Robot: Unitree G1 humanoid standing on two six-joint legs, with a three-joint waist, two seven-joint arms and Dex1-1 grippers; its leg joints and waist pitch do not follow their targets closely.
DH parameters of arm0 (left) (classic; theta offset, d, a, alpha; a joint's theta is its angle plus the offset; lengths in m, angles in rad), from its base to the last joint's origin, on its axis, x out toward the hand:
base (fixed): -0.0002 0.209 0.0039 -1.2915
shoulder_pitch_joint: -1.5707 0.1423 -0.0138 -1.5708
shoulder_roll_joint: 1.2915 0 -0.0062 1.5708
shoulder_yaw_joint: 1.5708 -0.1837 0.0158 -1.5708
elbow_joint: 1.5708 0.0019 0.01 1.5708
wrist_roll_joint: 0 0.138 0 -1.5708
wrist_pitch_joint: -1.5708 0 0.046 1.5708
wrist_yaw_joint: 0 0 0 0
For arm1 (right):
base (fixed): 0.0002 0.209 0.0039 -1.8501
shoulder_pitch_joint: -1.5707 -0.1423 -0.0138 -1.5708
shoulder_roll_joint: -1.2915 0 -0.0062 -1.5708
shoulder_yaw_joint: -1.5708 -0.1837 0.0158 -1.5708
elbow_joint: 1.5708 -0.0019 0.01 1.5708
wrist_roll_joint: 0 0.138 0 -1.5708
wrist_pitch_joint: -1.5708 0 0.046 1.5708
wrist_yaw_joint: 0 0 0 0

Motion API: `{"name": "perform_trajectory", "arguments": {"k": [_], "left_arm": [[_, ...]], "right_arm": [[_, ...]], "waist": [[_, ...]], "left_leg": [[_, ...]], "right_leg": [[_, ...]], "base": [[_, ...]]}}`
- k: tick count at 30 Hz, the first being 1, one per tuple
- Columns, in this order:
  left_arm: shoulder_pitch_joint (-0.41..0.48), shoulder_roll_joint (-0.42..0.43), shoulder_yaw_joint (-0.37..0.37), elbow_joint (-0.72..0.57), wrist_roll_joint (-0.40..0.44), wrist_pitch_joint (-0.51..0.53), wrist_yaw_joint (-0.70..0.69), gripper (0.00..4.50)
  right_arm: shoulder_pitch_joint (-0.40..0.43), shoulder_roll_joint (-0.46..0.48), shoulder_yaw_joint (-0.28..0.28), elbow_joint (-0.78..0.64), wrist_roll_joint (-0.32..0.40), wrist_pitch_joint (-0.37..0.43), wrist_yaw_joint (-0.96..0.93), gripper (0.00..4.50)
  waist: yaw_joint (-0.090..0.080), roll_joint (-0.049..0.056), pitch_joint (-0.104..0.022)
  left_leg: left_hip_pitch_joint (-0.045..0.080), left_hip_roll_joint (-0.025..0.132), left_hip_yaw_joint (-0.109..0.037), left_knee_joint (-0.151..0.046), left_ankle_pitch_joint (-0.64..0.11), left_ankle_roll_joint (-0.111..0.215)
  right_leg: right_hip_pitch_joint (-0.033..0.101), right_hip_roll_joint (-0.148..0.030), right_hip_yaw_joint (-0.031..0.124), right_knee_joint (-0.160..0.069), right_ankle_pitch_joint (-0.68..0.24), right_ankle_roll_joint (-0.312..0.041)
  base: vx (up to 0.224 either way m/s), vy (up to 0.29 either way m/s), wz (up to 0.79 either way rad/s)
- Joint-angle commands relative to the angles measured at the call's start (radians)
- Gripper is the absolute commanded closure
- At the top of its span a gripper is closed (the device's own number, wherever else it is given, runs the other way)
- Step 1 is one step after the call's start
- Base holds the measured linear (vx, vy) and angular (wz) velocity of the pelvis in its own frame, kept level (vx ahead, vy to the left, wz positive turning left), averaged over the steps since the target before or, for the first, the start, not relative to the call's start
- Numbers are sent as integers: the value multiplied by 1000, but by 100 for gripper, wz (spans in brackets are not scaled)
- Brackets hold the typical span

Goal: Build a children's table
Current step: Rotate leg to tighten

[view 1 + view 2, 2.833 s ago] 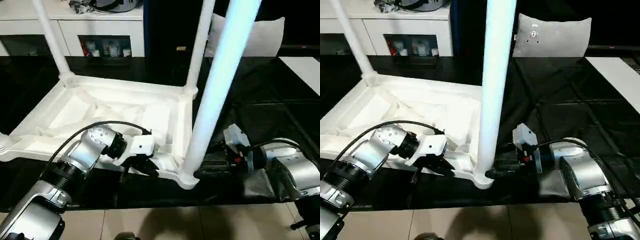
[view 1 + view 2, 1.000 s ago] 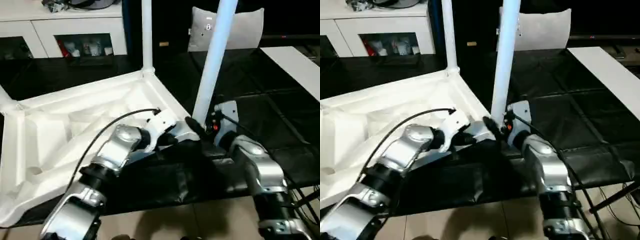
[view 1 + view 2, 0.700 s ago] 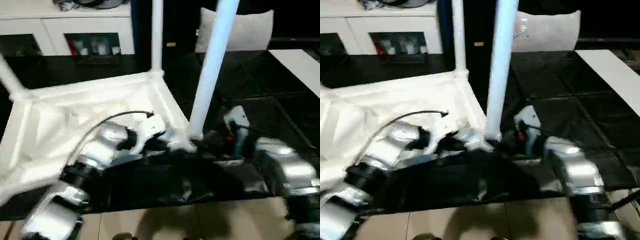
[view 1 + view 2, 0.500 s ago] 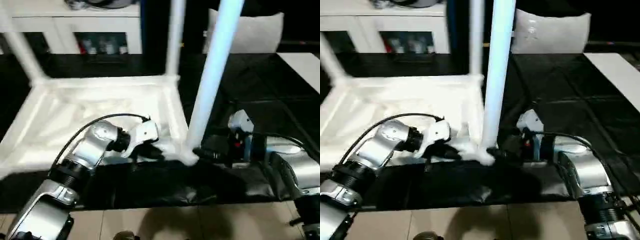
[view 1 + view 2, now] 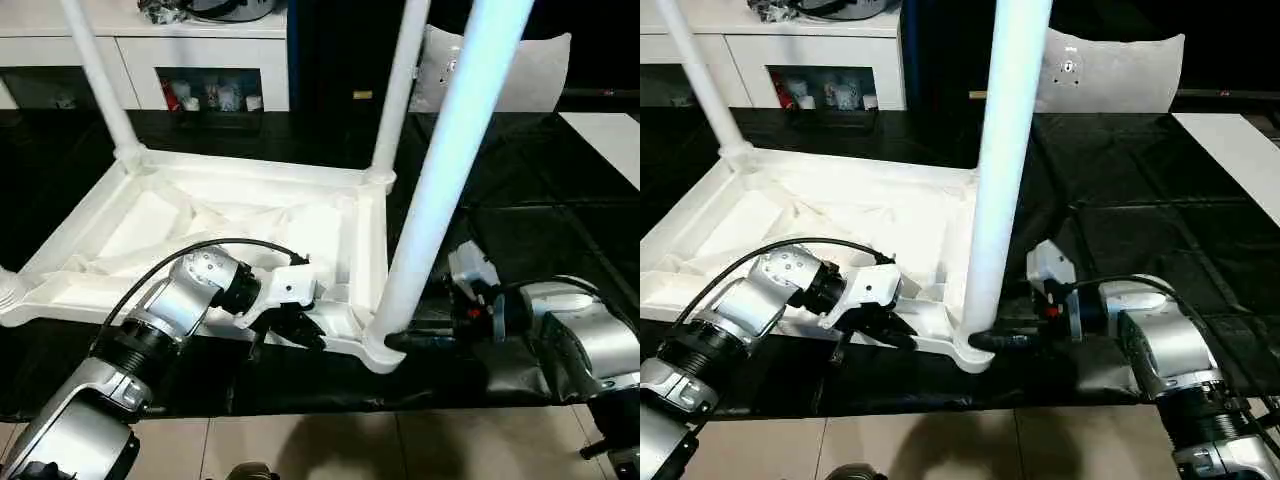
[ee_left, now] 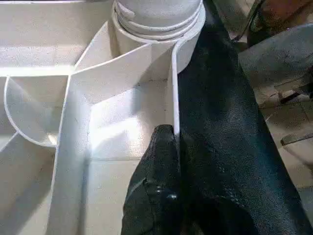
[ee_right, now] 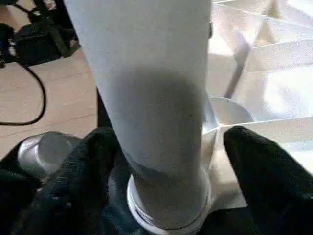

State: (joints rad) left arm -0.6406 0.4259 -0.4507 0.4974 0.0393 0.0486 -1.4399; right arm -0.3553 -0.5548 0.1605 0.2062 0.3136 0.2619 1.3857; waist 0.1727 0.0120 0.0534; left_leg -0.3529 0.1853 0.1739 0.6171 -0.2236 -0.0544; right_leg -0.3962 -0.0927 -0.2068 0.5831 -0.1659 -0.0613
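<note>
leg [image 5: 1002,160] between wide right gripper [image 7: 161,161] fingers | left gripper [image 6: 168,142] pinches tabletop [image 5: 230,215] rim

1. We are finding no readable text, label, brand, number or sign on any surface.
2. We are seeing a small round mark on the cushion [image 5: 1110,72], too small to read.

Upturned table top [image 5: 240,225], pincers [image 5: 300,330] seemingly at rim.
</note>
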Motion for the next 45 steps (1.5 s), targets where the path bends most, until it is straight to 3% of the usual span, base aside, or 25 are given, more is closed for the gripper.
{"name": "perform_trajectory", "arguments": {"k": [1,5,15,21,25,27,28,29,30,32,34,38,40,41,45], "left_arm": [[-20,-3,-26,-32,2,-24,-37,450],[-21,-1,-28,-30,2,-30,-42,450],[-19,3,-29,-23,6,-37,-46,450],[-10,-26,2,-44,-20,35,2,450],[-21,-94,44,-48,-17,151,143,450],[-35,-147,77,-38,-15,213,249,450],[-41,-171,93,-34,-16,237,295,450],[-49,-200,112,-25,-17,261,353,450],[-54,-217,123,-21,-17,278,387,450],[-68,-269,148,-9,-7,324,486,450],[-74,-292,159,-2,-1,337,536,450],[-84,-377,199,-1,31,364,712,450],[-75,-391,192,-18,46,364,735,450],[-72,-392,191,-23,45,367,733,450],[-65,-378,183,-31,49,364,720,450]], "right_arm": [[-15,-13,3,-2,13,10,22,94],[-14,-17,12,-4,18,16,39,152],[-11,-4,20,-5,22,35,37,229],[22,38,10,-70,43,93,-35,256],[30,104,3,-86,-12,129,-211,258],[15,164,-16,-65,-46,139,-339,259],[8,189,-25,-58,-57,146,-390,259],[-2,220,-37,-45,-71,149,-451,260],[-8,238,-44,-39,-77,156,-488,260],[-35,305,-72,-11,-105,177,-636,261],[-47,335,-84,3,-118,185,-702,261],[-90,449,-145,75,-174,166,-962,261],[-91,472,-152,87,-189,133,-991,261],[-89,474,-152,85,-188,128,-990,205],[-78,480,-155,60,-182,105,-976,174]], "waist": [[-6,-8,-73],[-6,-8,-74],[-7,-7,-74],[-11,-6,-66],[-17,-5,-60],[-34,-4,-56],[-40,-5,-54],[-52,-9,-59],[-52,-9,-59],[-71,-8,-64],[-77,-10,-67],[-79,-10,-81],[-74,-10,-85],[-73,-8,-85],[-73,-5,-82]], "left_leg": [[3,70,-26,-72,-83,65],[1,70,-27,-71,-76,67],[2,72,-28,-72,-77,66],[4,69,-27,-76,-102,53],[10,65,-27,-77,-128,34],[17,66,-30,-80,-156,9],[16,63,-31,-79,-166,7],[9,58,-33,-79,-161,6],[9,58,-33,-79,-161,6],[6,63,-36,-79,-130,15],[0,59,-35,-77,-89,30],[-11,61,-36,-69,57,77],[-16,57,-32,-60,131,123],[-18,58,-32,-59,138,146],[-13,66,-32,-60,114,169]], "right_leg": [[67,-100,90,-82,-319,-17],[67,-98,89,-81,-315,-8],[65,-99,89,-80,-306,-13],[64,-99,88,-91,-358,1],[63,-98,81,-105,-418,23],[62,-99,73,-118,-472,38],[62,-98,68,-123,-485,42],[73,-101,68,-122,-477,57],[73,-101,68,-122,-477,57],[69,-99,73,-111,-407,29],[74,-103,80,-103,-359,9],[75,-103,91,-63,-142,-64],[72,-101,94,-43,-21,-96],[73,-101,94,-40,4,-106],[70,-101,94,-43,-16,-112]], "base": [[0,0,0],[0,0,0],[0,0,0],[0,0,0],[0,0,0],[0,0,0],[0,0,0],[0,0,0],[0,0,0],[0,0,0],[0,0,0],[0,0,0],[0,0,0],[0,0,0],[0,0,0]]}}
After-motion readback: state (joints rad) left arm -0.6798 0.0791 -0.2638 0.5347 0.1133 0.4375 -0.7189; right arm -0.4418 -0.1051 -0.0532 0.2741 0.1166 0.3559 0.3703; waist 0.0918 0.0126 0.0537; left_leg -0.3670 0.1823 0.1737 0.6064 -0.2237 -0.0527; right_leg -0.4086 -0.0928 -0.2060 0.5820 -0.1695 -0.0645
